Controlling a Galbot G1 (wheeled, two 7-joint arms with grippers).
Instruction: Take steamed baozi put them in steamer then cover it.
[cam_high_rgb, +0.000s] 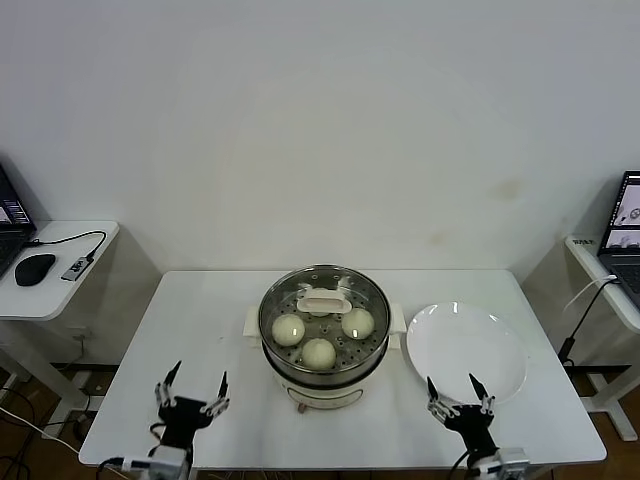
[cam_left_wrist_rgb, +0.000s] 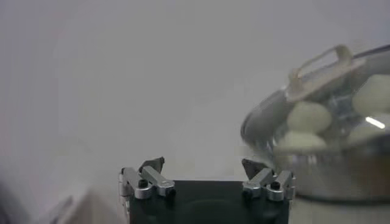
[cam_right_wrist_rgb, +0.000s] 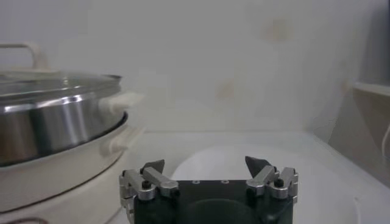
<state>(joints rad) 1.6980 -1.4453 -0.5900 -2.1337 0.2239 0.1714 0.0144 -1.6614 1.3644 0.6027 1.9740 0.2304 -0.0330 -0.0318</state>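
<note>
While both arms are held well above the near edge of the tabletop (cam_high_rgb: 200, 330), the steamer (cam_high_rgb: 323, 372) stands at its middle, a shiny steel pot on a cream-white base with side handles. The cover (cam_high_rgb: 322, 322) sits on the pot, its metal rim matching the pot's rim and its cream oblong handle lying toward the far side. Through the glass three steamed baozi (cam_high_rgb: 318, 353) are plain to see: one on the left, one on the right, one nearest the robot; something pale shows under the handle, but I cannot tell whether it is a fourth bun.

Just to the right of the steamer lies a flat white plate (cam_high_rgb: 466, 352), bare, close to the pot's right handle.

The left gripper (cam_high_rgb: 194, 392) is near the front left of the tabletop, well apart from the steamer, its fingers spread wide and holding nothing; its wrist view shows the same open fingers (cam_left_wrist_rgb: 152, 165) with the covered pot off to one side. The right gripper (cam_high_rgb: 456, 393) is by the near edge of the plate, its fingers (cam_right_wrist_rgb: 258, 164) likewise apart and empty.
</note>
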